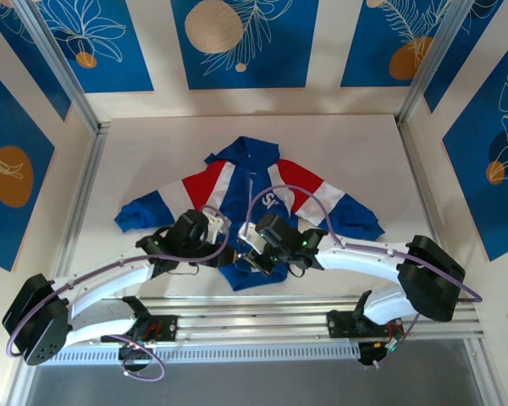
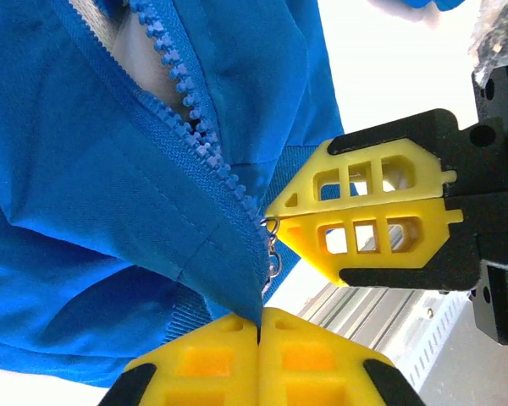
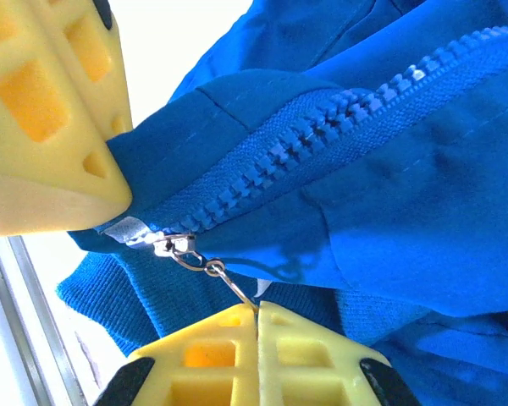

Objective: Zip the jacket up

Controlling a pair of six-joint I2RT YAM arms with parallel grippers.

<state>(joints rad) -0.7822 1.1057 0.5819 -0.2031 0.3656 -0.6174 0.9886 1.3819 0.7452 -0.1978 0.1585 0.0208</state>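
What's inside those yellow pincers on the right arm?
The right gripper is shut on the metal zipper pull low on the jacket. The pull's tip is hidden between the fingers; the left gripper pinches the jacket beside it.

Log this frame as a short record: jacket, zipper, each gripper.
jacket: spread on the table, front up
zipper: slider at the bottom end, teeth parted higher up
left gripper: shut on the jacket's bottom edge beside the zipper
right gripper: shut on the zipper pull
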